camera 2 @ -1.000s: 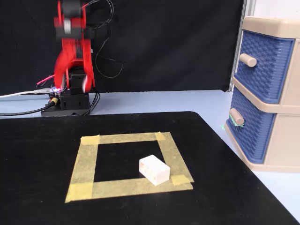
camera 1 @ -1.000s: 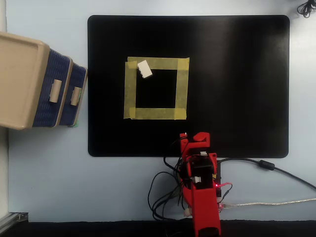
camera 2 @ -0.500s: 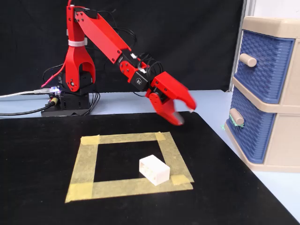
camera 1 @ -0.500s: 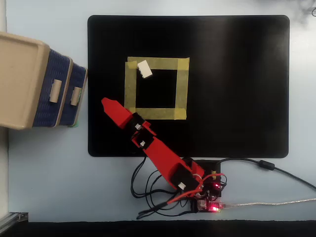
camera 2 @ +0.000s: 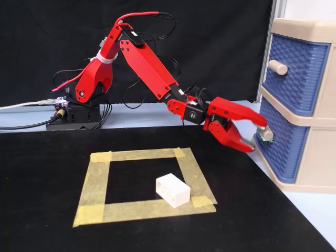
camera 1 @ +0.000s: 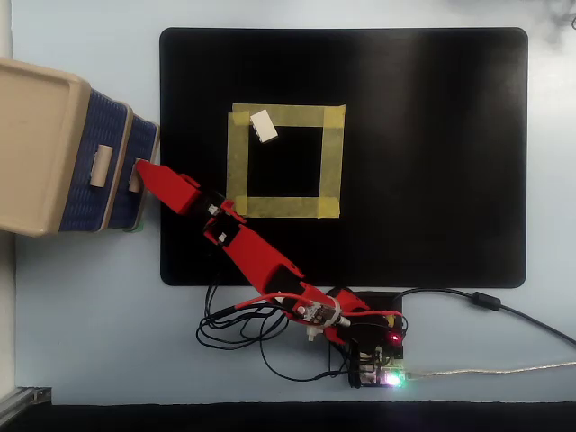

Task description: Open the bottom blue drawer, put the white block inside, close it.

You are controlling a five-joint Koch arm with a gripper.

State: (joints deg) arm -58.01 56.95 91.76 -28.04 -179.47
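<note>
The gripper (camera 2: 260, 137) is reaching out low toward the bottom drawer (camera 2: 278, 142), its fingers spread apart, the upper one lying right at the small beige handle (camera 1: 137, 175) and the lower one hanging below it. From the overhead view the red tip is sitting over that handle, so the two look to be touching or nearly so; whether the handle is truly between the jaws, I cannot tell.

The block (camera 2: 172, 189) is sitting untouched on the near right corner of the yellow tape square (camera 2: 94, 181), well apart from the arm. The drawer is looking fully shut, flush under the top drawer (camera 2: 296, 68).

Now the risks. That handle is a small, rounded peg, so if the fingers are closing off-centre they are likely pinching air or skidding off it. A pull at an angle is probably going to drag the whole light cabinet (camera 1: 36, 144) across the table rather than slide the drawer. But the arm is sharply bent at the elbow, leaving reach to correct.
</note>
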